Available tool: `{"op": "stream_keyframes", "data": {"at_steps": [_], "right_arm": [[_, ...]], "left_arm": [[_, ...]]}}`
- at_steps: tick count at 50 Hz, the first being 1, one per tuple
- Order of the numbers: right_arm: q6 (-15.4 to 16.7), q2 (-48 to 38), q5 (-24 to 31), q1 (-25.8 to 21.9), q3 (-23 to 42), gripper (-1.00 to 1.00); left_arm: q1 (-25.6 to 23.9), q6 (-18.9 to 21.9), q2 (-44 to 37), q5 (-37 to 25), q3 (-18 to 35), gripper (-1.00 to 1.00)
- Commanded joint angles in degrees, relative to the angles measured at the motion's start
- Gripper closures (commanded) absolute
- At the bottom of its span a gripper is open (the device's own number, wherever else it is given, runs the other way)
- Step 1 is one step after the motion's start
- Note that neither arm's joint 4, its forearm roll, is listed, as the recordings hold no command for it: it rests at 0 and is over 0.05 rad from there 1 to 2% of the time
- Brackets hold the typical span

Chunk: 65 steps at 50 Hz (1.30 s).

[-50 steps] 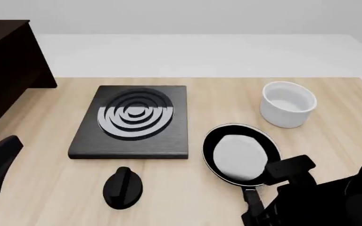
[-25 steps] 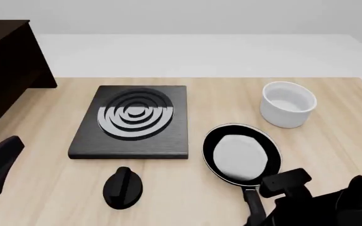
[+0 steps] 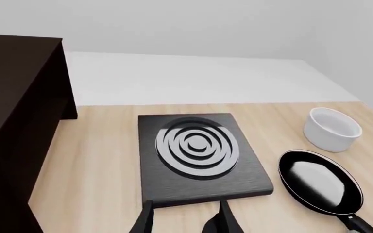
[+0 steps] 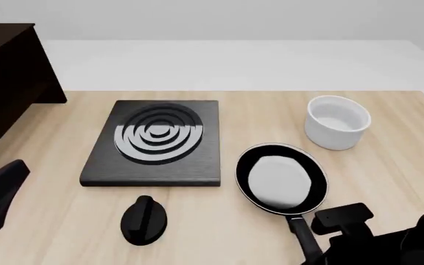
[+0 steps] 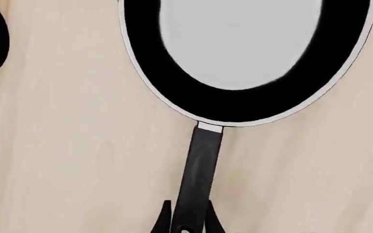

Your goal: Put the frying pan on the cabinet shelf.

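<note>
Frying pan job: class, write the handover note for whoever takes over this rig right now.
Right gripper: fingers either side of the handle's end; whether it is clamped I cannot tell.
Left gripper: open, empty, hovering near the stove plate.
Frying pan: flat on the table, right of the stove plate, in front of the white pot.
Cabinet: far left.
Done: right arm lined up on the handle.
Left: grip, lift, carry to the cabinet shelf.

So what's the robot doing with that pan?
The right gripper has its fingers on either side of the frying pan's long handle, near its end, though a firm grip isn't clear. The pan sits on the wooden table, beside the stove plate and white pot. The left gripper is open and holds nothing. The dark cabinet waits at the far left.
</note>
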<state>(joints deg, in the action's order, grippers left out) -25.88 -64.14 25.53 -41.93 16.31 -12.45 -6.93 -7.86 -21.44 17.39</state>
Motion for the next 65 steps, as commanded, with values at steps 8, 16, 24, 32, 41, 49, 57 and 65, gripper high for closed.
{"op": "stream_keyframes", "data": {"at_steps": [8,16,24,32,41,49,57,65], "right_arm": [[7.1,12.9,7.2,7.7,1.1,1.00],[13.7,24.3,10.7,15.4,1.5,1.00],[18.2,30.2,12.0,18.2,4.1,1.00],[19.5,34.3,9.3,19.1,5.0,1.00],[21.8,37.5,6.5,19.1,5.4,1.00],[25.6,38.7,2.8,17.6,5.2,1.00],[25.5,36.4,0.3,16.7,7.2,1.00],[26.1,31.2,-2.1,14.8,13.8,1.00]], "left_arm": [[0.0,0.1,0.2,-0.3,0.1,-1.00],[-0.4,0.2,0.4,-0.5,0.2,-1.00],[-0.5,0.4,0.5,-0.5,0.1,-1.00],[-0.6,0.5,0.2,-0.1,-0.1,-1.00],[-1.1,0.7,-0.1,-0.1,0.0,-1.00],[-1.4,0.8,-0.3,0.5,-0.5,-1.00],[-1.8,-0.7,-1.1,0.9,0.0,-1.00],[-3.2,-5.1,-3.3,1.7,2.6,-1.00]]}}
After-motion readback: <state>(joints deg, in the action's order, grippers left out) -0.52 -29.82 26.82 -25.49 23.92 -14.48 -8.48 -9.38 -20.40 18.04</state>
